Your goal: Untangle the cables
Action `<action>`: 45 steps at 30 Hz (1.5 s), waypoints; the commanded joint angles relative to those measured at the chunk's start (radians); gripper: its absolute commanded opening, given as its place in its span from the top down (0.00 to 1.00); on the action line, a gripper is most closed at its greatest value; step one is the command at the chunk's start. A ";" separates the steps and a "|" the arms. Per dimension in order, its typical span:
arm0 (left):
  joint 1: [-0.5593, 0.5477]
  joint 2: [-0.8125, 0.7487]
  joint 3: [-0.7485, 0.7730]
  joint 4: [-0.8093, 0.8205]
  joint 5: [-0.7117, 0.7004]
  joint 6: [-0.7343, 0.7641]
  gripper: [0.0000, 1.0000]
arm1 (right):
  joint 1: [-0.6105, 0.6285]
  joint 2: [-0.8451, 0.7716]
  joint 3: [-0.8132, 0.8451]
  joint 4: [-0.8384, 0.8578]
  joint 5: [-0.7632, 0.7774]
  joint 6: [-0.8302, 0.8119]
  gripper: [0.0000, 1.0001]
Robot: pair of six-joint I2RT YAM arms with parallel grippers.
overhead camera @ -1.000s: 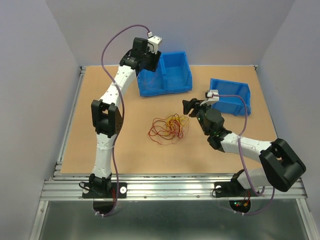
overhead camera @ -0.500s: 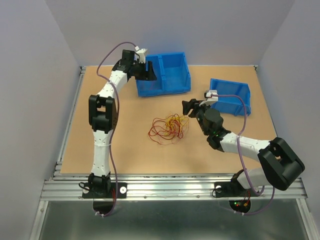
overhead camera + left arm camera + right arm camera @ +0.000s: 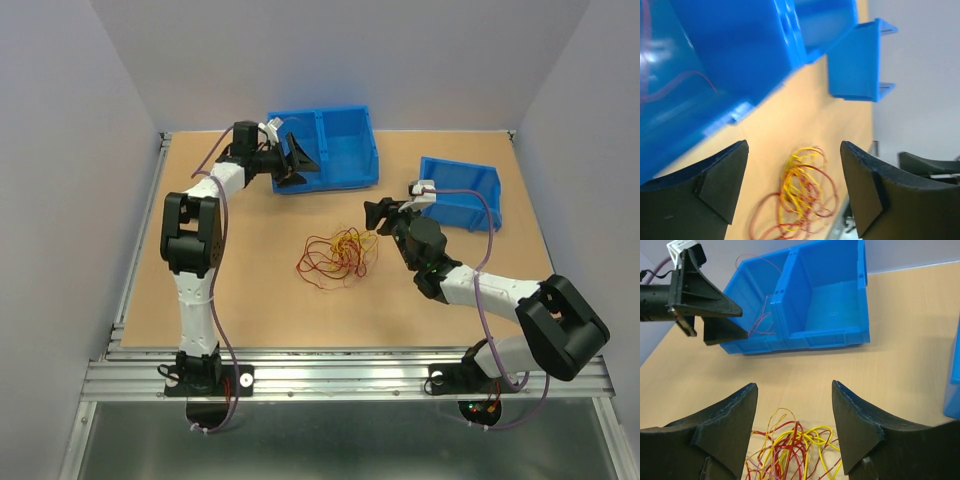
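Observation:
The cables (image 3: 338, 258) lie in a loose tangle of red, orange and yellow loops mid-table; they also show as cables (image 3: 795, 452) and blurred cables (image 3: 801, 200). One thin red wire (image 3: 761, 320) lies apart in the left compartment of the large blue bin (image 3: 335, 150). My left gripper (image 3: 305, 172) hangs open at that bin's front left corner, nothing between its fingers (image 3: 720, 182). My right gripper (image 3: 378, 215) stands open just right of the tangle, well above the table, holding nothing.
A smaller blue bin (image 3: 460, 190) sits at the back right, close behind my right wrist. The large blue bin (image 3: 820, 305) has two compartments. The table's metal rail (image 3: 340, 375) runs along the near edge by the arm bases.
My left arm has swung down from high above the bin to its front left corner, and its jaws have spread wider. The right arm and the tangle have not moved.

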 commanded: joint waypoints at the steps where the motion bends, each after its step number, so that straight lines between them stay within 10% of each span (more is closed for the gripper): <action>1: -0.011 -0.186 -0.199 0.403 0.072 -0.292 0.12 | 0.001 -0.010 0.061 0.026 0.005 0.001 0.34; 8: -0.049 -0.168 -0.218 0.572 0.193 -0.337 0.11 | 0.003 -0.008 0.064 0.023 0.001 0.006 0.34; 14: -0.040 -0.253 -0.223 0.521 0.213 0.020 0.15 | 0.003 -0.004 0.067 0.017 0.002 -0.009 0.34; 21: -0.093 -0.387 -0.255 0.251 -0.188 0.463 0.13 | 0.003 0.041 0.248 -0.336 -0.070 -0.017 0.27; 27: -0.178 -0.581 -0.475 0.354 -0.520 0.719 0.01 | 0.004 0.069 0.353 -0.644 -0.215 -0.051 0.26; 34: -0.199 -0.651 -0.587 0.359 -0.275 0.889 0.01 | 0.004 -0.019 0.291 -0.756 -0.433 -0.110 0.34; 45: -0.233 -0.741 -0.727 0.445 -0.367 0.917 0.05 | 0.012 0.058 0.300 -0.768 -0.568 -0.202 0.42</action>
